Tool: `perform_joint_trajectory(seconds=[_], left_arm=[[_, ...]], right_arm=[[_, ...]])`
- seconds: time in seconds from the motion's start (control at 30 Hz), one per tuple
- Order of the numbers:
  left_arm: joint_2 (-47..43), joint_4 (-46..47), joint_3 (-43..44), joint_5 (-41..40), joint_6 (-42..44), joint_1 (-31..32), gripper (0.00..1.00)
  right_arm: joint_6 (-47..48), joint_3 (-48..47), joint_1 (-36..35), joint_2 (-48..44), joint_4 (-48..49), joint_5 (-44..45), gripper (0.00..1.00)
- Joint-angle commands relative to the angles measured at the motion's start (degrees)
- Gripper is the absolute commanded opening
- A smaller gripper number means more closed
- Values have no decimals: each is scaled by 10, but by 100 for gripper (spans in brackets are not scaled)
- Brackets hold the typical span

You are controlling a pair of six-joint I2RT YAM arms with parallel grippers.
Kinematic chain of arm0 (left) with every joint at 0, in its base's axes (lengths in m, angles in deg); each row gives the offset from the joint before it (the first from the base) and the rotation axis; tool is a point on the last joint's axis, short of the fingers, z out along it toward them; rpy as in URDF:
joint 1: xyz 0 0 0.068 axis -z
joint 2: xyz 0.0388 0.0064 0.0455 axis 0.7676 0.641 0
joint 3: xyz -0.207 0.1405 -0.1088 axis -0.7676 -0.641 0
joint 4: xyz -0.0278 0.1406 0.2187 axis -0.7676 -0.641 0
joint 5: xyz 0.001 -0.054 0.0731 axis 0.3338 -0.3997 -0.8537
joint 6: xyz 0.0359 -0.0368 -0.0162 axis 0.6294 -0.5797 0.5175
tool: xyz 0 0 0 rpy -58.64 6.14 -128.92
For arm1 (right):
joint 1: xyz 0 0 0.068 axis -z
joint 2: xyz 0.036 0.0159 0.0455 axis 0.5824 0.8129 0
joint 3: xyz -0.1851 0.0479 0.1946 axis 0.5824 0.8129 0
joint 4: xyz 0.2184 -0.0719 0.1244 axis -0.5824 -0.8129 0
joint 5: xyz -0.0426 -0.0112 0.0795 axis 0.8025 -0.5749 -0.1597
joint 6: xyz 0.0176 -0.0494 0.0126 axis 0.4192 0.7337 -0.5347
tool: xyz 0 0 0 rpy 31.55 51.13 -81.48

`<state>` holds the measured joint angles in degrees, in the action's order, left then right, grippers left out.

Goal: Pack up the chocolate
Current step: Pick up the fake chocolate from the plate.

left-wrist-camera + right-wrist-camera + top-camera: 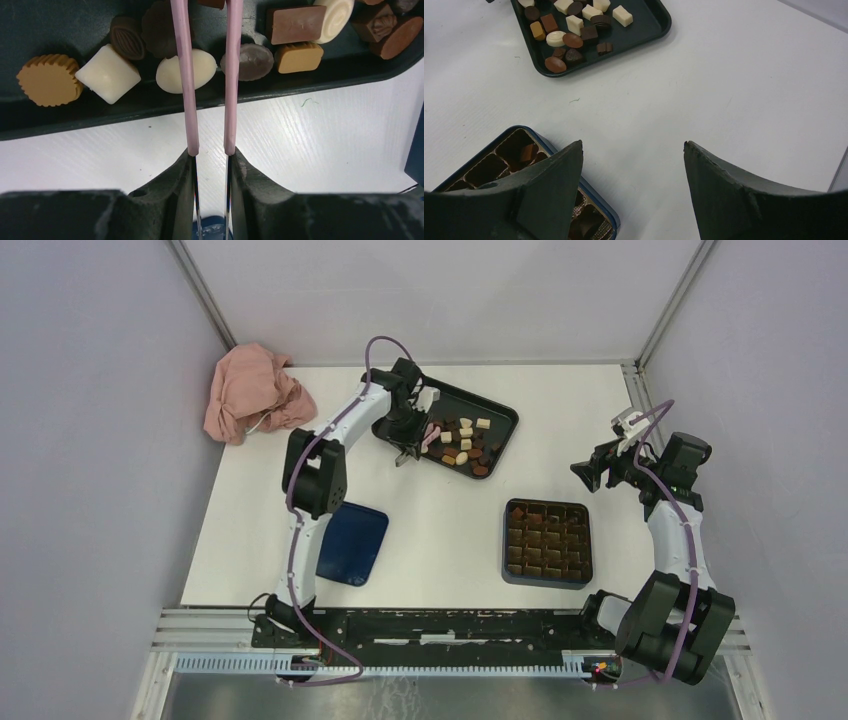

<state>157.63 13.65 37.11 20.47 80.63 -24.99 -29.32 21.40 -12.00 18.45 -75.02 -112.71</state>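
Left wrist view: left hand (212, 154) is clamped on the pink tongs (184, 75), one finger vs each arm, w/ the arms squeezed near-parallel and a narrow gap btwn them. Tongs reach out over the rim of a dark tray (60, 122). Their tips run off the top of frame, so can't tell if they pinch anything.

The chocolate (107, 73) lies loose in that tray: cream, tan and dark brown pcs, round, oval and square. A cream oval sits under the left tong arm and a dark oval just beside the right one.

Right hand (633, 145) hangs w/ fingers wide apart, nothing btwn them, above bare worktop (734, 90) near the dark blue box (548, 584). Box has a brown grid insert. Some cells hold brown pcs, count unclear.

Worktop is white and matte, w/ faint grain. A dark blue lid (352, 543) lies flat by the left arm, and a crumpled pink cloth (255, 392) sits at the far left corner. Plain pale grey-lilac walls enclose 3 sides, w/ metal posts at the far corners and a metal rail at the near edge.
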Motion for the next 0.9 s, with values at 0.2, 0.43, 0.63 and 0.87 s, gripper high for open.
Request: perform_joint_trajectory(seconds=[0.2, 0.43, 0.63, 0.87], left_arm=[[-96, 46, -44, -8, -15, -1, 5], [-181, 87, -125, 13, -30, 6, 4], [-283, 154, -238, 72, -29, 43, 4], [-367, 231, -360, 116, -36, 155, 5]], right_arm=[[8, -25, -1, -8, 7, -15, 79], [8, -24, -1, -6, 8, -17, 79], [7, -22, -1, -4, 9, -18, 79], [9, -21, -1, -2, 10, -17, 79]])
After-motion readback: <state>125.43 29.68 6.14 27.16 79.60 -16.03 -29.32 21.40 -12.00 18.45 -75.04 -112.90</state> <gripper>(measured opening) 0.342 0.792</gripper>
